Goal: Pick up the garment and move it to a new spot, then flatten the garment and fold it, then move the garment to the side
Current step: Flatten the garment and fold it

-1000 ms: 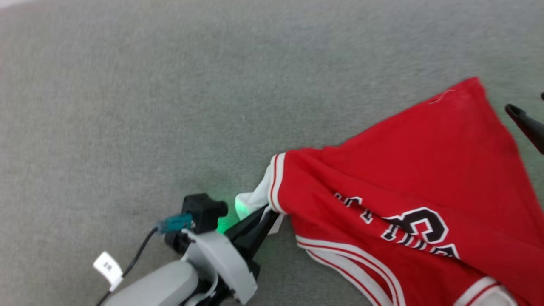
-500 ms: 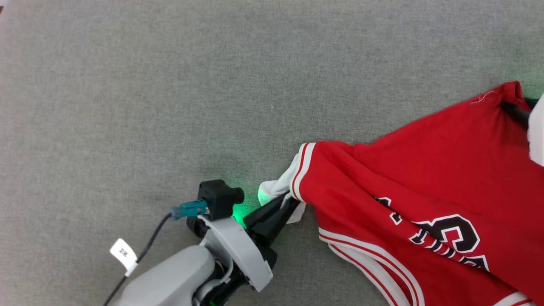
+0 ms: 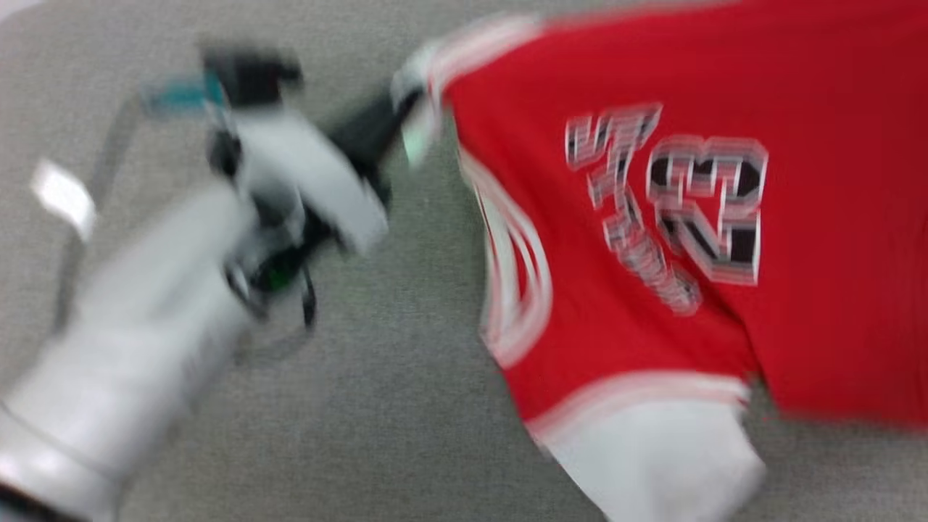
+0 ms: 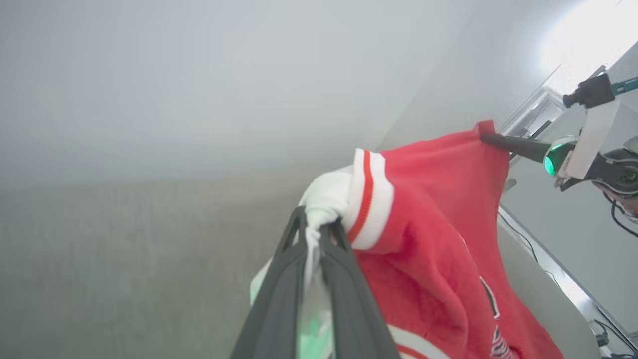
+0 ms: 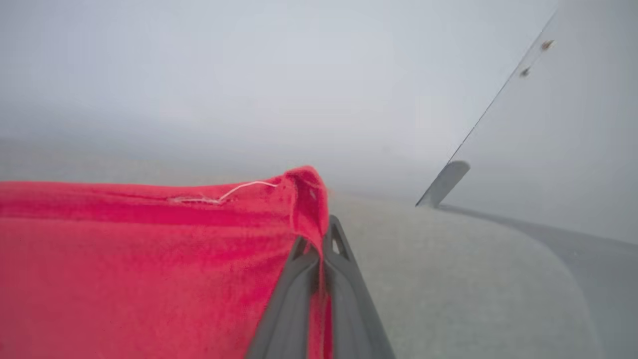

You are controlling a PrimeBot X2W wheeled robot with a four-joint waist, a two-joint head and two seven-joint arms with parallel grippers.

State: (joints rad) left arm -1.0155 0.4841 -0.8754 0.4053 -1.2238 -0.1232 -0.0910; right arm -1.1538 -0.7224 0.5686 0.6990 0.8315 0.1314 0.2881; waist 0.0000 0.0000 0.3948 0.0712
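Head view, blurred: the garment [image 3: 616,304] drapes over the counter [image 3: 362,420], the left claw [image 3: 395,119] at its trimmed corner. Left wrist view: that claw is clamped on white fabric. Right wrist view: the right claw [image 5: 316,239] pinches a red corner. Light, limp cloth; corner holds likely suit it.

Underneath, a grey felt-like surface [image 3: 377,420] — matte, finely textured, smeared with blur from the head view. From the left wrist, behind that grey expanse, a pale hazy wall [image 4: 199,75], featureless and out of focus. At upper right there, a white glare of light [image 4: 583,35], washed out. Below it, a pale smooth edge [image 4: 538,291] with a thin dark cable [image 4: 521,239] just beside. From the right wrist, a thin dark diagonal line [image 5: 498,94] with two small dark spots, ending in a flat grey tab [image 5: 443,183] — past the surface's curved border, a smoother grey strip [image 5: 588,249].
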